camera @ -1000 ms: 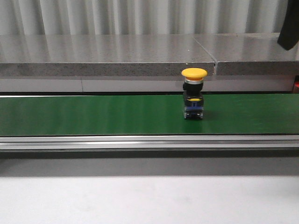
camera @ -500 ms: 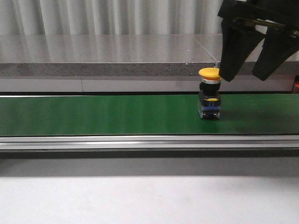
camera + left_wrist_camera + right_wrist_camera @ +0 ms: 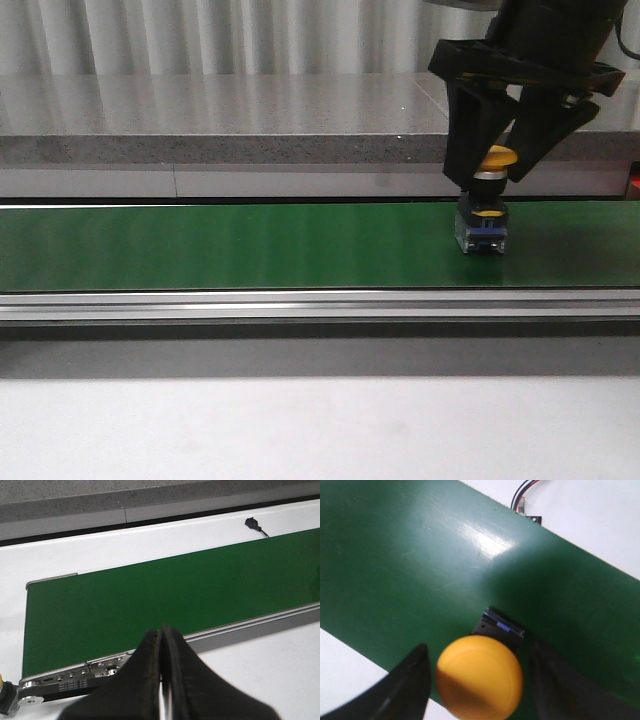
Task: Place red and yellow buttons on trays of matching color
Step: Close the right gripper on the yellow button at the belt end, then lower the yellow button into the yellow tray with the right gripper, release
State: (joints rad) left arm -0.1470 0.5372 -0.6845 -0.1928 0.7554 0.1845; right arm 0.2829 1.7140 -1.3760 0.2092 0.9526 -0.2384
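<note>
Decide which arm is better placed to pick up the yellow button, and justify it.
The right. Its gripper hangs open with fingers either side of the yellow button on the green belt. The left gripper is shut, with a button at the edge of its view.

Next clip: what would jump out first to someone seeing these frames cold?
The yellow mushroom-cap push button standing upright on the green conveyor belt, toward its right end. The black right end effector hangs open right over it, one finger on each side of the cap. The left end effector is shut, off to the side near the belt's roller end.
</note>
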